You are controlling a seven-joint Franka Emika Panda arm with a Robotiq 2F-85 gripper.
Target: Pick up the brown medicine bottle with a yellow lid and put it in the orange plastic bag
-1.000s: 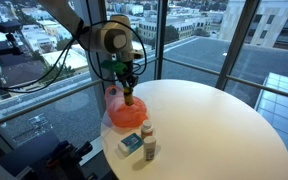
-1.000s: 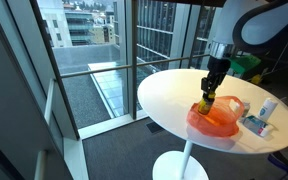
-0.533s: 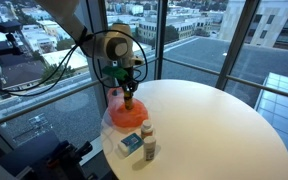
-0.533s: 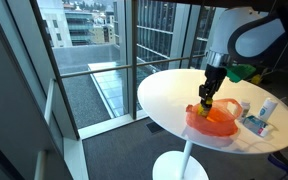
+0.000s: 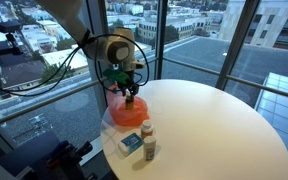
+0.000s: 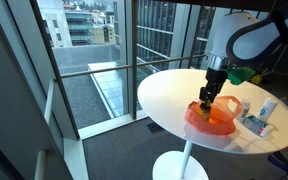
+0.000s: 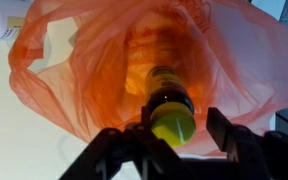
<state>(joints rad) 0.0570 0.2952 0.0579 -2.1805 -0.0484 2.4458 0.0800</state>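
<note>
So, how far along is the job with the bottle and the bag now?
Done: the bottle is inside the mouth of the bag. In hand: the fingers flank its lid; whether they grip it is unclear. Left: let go and pull away.

arm (image 5: 114, 45) bent over, tool (image 7: 179, 132) pointing straight down, jaws slightly parted.
</note>
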